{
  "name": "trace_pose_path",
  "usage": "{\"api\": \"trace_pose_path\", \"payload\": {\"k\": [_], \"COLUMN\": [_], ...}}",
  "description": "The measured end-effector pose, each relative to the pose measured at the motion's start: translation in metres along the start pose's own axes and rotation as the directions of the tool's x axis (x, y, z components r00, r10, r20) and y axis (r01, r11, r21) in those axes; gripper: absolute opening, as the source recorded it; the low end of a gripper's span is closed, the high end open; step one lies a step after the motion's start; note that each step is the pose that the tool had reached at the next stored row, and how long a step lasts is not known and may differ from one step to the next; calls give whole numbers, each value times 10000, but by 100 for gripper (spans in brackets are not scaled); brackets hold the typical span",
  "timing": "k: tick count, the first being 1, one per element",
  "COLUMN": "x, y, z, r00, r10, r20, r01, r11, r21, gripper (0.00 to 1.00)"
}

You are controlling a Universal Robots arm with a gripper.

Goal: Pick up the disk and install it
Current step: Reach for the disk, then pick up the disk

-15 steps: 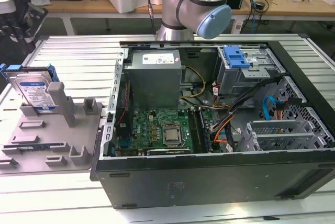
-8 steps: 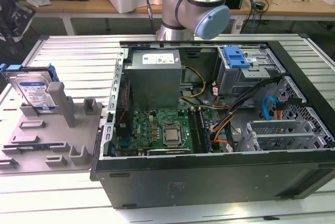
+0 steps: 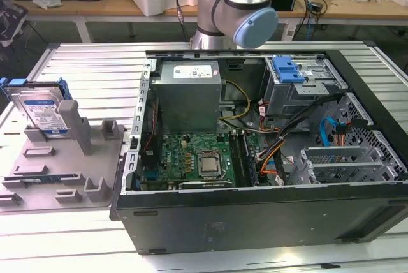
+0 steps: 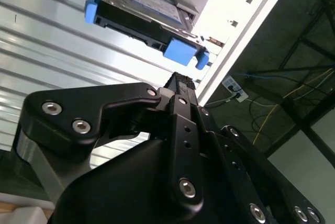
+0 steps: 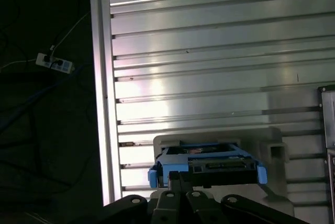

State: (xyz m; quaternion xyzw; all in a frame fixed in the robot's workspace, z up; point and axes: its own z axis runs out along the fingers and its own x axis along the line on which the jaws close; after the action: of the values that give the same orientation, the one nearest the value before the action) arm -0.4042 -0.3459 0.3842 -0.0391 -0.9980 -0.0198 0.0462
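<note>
The disk (image 3: 43, 112) stands on edge in a grey holder (image 3: 64, 171) at the exterior view's left, its white-and-blue label facing out and a blue bracket around it. In both wrist views the disk (image 4: 144, 7) (image 5: 209, 162) shows edge-on with its blue bracket ends. My gripper (image 4: 180, 81) (image 5: 180, 178) hangs a short way off from the disk and does not touch it. Its fingers look shut with nothing between them. The arm (image 3: 236, 11) rises at the back of the table.
An open computer case (image 3: 255, 212) lies on the ribbed metal table (image 3: 89, 62), with a motherboard, cables, a grey power-supply box (image 3: 188, 97) and a grey drive cage (image 3: 306, 91) topped by a blue latch (image 3: 287, 69). A power strip (image 5: 52, 63) lies on the floor beyond the table's edge.
</note>
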Motion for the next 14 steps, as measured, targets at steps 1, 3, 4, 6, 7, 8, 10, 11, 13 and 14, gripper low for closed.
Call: {"api": "trace_pose_path", "payload": {"k": [1,3,4,6,7,8,10,11,13,14], "x": [5,6,8,16,17,18,24,27,30,33], "y": [2,2,2,2,2,2,1,1,1,1], "z": [3,2,2,3,3,3,4,4,4,5], "r00": [10000,10000,10000,10000,10000,10000,10000,10000,10000,10000], "r10": [0,-3,-2,-1,-1,-1,-1,-1,-1,-1], "r20": [4,2,1,2,1,1,1,2,1,1], "r01": [0,3,2,1,1,1,1,1,1,1], "r11": [10000,10000,10000,10000,10000,10000,10000,10000,10000,10000], "r21": [-1,0,0,0,0,0,0,0,0,0], "gripper": [11,11,11,11,11,11,11,11,11,11]}}
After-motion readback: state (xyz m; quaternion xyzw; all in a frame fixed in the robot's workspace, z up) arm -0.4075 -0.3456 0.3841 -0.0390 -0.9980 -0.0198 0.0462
